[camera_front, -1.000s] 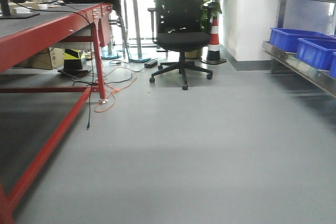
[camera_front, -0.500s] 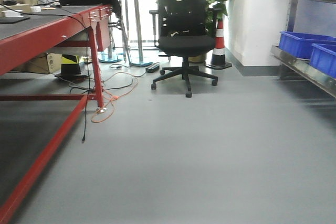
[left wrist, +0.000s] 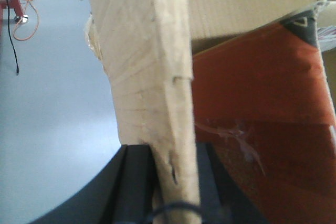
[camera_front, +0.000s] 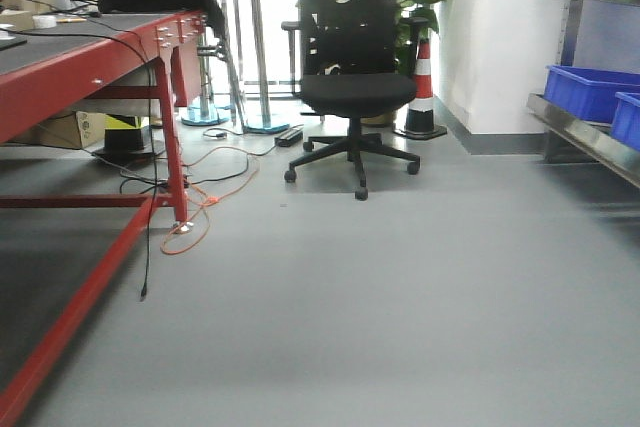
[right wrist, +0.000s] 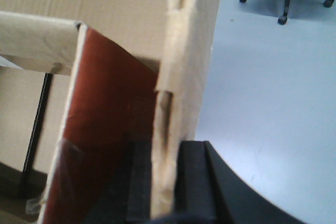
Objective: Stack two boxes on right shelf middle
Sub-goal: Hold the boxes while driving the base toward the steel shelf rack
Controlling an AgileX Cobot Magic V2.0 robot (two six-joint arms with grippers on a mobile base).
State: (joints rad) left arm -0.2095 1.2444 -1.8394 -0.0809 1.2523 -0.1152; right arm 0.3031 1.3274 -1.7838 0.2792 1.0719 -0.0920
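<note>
A tan cardboard box fills both wrist views, with a red-brown inner face (left wrist: 262, 103) beside its upright wall (left wrist: 157, 66). My left gripper (left wrist: 176, 184) is shut on that wall, one black finger on each side. My right gripper (right wrist: 166, 182) is shut on the opposite tan wall (right wrist: 189, 35), next to the red-brown inner face (right wrist: 110, 108). The box does not show in the front view. The right shelf (camera_front: 590, 139) shows there as a steel rail at the right edge, some way ahead. Only one box shows in the wrist views.
Blue bins (camera_front: 590, 89) sit on the steel shelf tier. A red-framed workbench (camera_front: 90, 57) runs along the left, with cables (camera_front: 200, 207) on the floor by its leg. A black office chair (camera_front: 350, 77) and a traffic cone (camera_front: 422, 87) stand ahead on grey floor (camera_front: 380, 307).
The front view has advanced: chair and cone look larger and lower, the workbench has slid left, and the shelf with blue bins has slid toward the right edge.
</note>
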